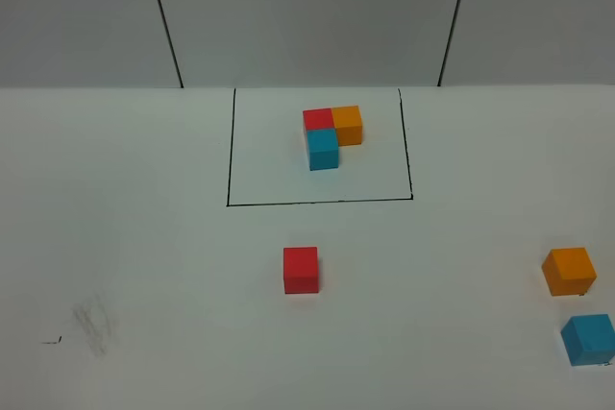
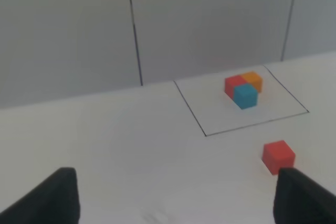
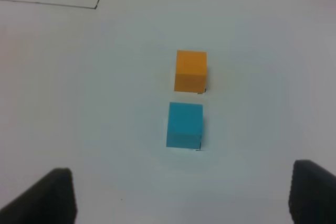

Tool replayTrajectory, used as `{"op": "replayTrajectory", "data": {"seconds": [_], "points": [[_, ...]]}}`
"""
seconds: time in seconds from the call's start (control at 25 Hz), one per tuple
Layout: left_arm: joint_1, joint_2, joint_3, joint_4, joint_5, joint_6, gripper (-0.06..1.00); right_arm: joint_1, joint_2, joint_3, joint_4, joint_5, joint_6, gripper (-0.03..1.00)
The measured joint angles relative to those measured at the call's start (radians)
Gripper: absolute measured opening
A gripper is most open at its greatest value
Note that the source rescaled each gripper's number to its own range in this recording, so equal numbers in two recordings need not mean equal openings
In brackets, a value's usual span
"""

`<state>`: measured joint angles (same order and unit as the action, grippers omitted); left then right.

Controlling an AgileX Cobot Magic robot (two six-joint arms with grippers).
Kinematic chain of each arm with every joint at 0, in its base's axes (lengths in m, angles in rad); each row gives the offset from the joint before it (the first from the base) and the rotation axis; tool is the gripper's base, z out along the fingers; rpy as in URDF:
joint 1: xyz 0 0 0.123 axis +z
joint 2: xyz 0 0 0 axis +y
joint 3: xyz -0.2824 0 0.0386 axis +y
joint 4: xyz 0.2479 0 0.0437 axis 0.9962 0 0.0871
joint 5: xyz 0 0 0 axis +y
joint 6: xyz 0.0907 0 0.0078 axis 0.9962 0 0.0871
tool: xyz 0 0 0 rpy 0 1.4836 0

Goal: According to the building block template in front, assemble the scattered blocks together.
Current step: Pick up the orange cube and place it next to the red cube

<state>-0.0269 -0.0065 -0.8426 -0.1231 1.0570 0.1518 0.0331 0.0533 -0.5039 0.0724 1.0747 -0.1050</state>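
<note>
— Building block template (image 1: 332, 136): where is it?
— I see it inside the thin black rectangle (image 1: 317, 203) at the far side: three matte cubes in an L. The loose red cube (image 1: 300, 269) lies nearer; the orange cube (image 1: 569, 271) and blue cube (image 1: 588, 338) sit far right, close but apart.
— Grippers?
— My left gripper (image 2: 178, 203) and right gripper (image 3: 181, 198) both stand wide, holding nothing.

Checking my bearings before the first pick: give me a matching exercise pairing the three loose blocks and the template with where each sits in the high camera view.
Things:
1. loose red block
2. loose orange block
3. loose blue block
4. template

Places:
A. inside the black frame
B. far right, nearest the camera
C. near the middle, just in front of the frame
D. far right, just behind the blue one

Pairs: 1-C, 2-D, 3-B, 4-A.
</note>
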Motion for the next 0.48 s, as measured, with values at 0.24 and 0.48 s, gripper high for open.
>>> {"op": "replayTrajectory", "data": {"seconds": [0.24,0.48], "points": [[0.249,-0.001,0.056,-0.052,0.02,0.064,0.85,0.0,0.0,0.0,0.0,0.0,0.0,0.73],[0.273,-0.001,0.231,-0.152,0.002,0.147,0.85,0.0,0.0,0.0,0.0,0.0,0.001,0.73]]}}
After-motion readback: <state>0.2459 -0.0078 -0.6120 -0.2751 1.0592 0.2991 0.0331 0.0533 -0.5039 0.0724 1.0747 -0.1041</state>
